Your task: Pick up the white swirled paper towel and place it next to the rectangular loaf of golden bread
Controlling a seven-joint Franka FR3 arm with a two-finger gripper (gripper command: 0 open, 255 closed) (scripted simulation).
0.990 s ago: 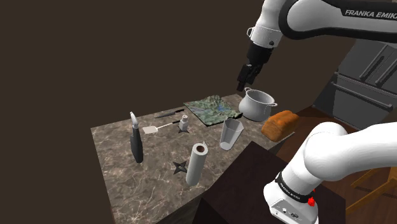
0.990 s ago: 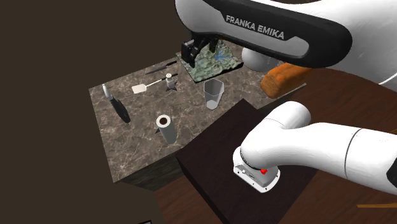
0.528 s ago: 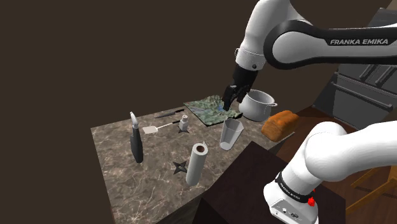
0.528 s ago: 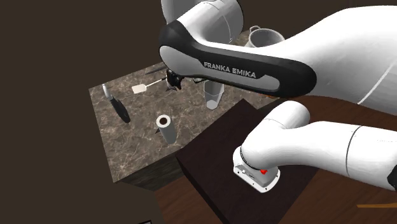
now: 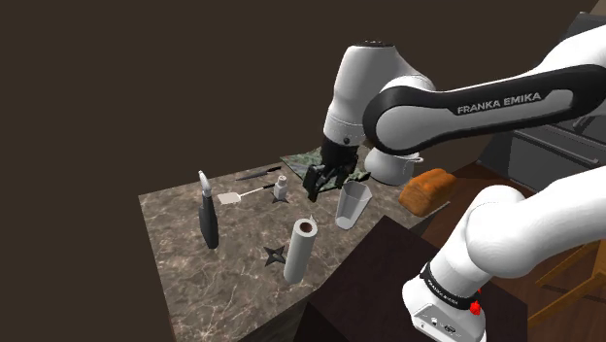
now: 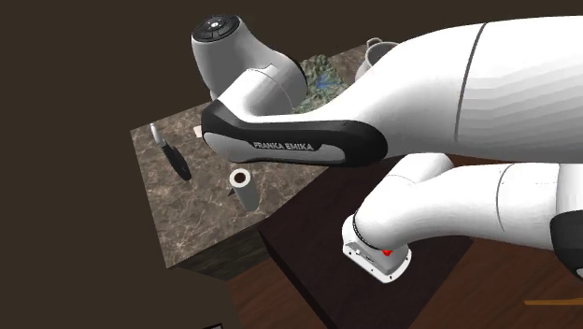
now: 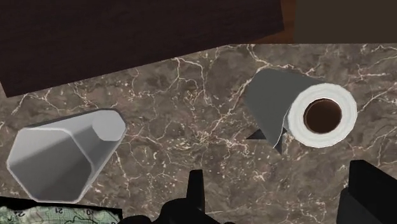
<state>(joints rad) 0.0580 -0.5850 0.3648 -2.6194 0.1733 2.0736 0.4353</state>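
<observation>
Lowered over the table (image 5: pixel 185 262), gripper (image 5: pixel 316 183) hangs open near upright paper towel (image 5: pixel 299 250).

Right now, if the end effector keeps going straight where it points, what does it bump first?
Probably the marble tabletop, beside the upright paper towel roll. The end effector points down between the roll and a grey cup; the roll's rim is close, so I can't be sure.

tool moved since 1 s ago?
Yes. In the shoulder view the tool has swung down and left, from above the pot to beside the grey cup, nearer the paper towel roll.
</observation>
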